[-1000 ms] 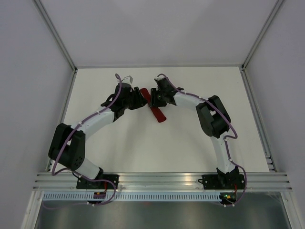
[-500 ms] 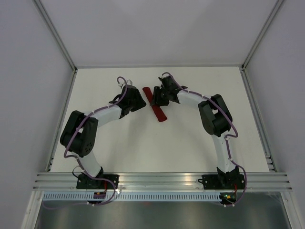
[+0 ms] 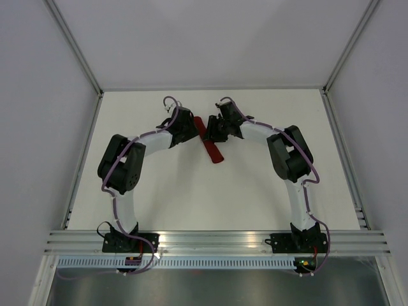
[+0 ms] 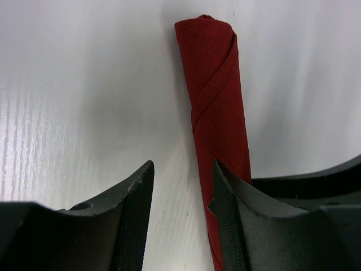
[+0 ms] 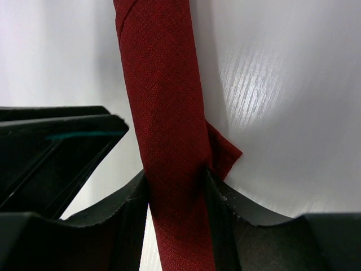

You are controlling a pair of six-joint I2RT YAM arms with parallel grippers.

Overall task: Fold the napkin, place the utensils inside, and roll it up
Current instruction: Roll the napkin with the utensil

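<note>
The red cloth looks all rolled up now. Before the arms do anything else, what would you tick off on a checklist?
1. Rolled up: ok. The napkin lies as a slim roll on the table.
2. Right claw's hold: ok. The right claw has a finger pressed against each side of the roll.
3. Left claw free: ok. The left claw is open with only table between its fingers; the roll lies beside one finger.
4. Knife inside: cannot tell. No knife shows in any view.
5. Roll tidy: not ok. A loose corner sticks out beside the right claw.
</note>
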